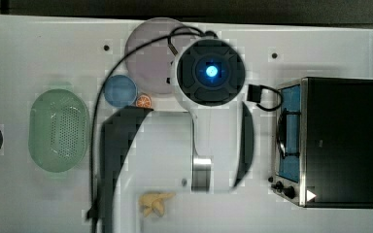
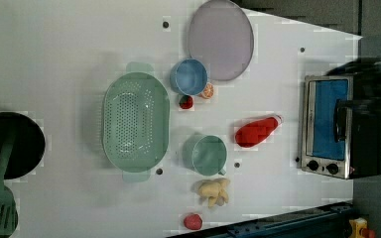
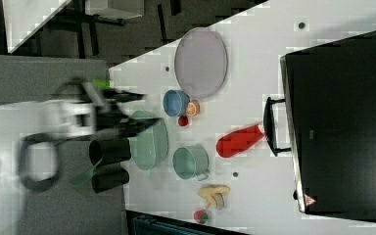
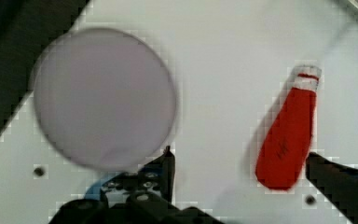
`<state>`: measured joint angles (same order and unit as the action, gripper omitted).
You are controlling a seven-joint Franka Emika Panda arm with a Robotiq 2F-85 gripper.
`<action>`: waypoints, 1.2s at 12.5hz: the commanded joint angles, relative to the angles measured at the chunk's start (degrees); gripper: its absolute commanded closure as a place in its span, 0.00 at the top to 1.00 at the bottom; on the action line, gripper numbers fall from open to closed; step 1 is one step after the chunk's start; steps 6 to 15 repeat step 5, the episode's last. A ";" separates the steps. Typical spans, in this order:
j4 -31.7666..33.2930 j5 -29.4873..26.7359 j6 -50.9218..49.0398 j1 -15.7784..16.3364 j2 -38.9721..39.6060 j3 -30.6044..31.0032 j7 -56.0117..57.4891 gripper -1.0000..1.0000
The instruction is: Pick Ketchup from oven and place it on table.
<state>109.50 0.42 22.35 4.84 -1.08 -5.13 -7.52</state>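
Note:
The Ketchup (image 2: 257, 131) lies on its side on the white table (image 2: 54, 49), cap towards the oven (image 2: 337, 126), a short way in front of the oven's bluish glass door. The right view shows the red bottle (image 3: 239, 140) next to the oven's handle bar. In the wrist view my gripper (image 4: 242, 175) is open and empty, high above the table. The Ketchup (image 4: 289, 135) sits below it, close to one dark fingertip (image 4: 326, 170), while the other fingertip (image 4: 168, 163) is far from it. From the top view, my arm (image 1: 211, 73) covers the bottle.
A purple plate (image 2: 221, 39), a blue bowl (image 2: 189, 77), an orange slice (image 2: 207, 91) and a strawberry (image 2: 185, 102) lie beyond the bottle. A green colander (image 2: 135, 126), a green cup (image 2: 206, 154), bananas (image 2: 213, 192) and a black pan (image 2: 10, 144) stand further off.

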 commanded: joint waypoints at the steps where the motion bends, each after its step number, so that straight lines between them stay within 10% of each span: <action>1: -6.29 -0.99 -13.15 -0.53 -1.44 -0.06 -1.80 1.00; 15: -14.42 -0.78 -22.67 -0.62 -2.42 -0.33 -1.75 1.00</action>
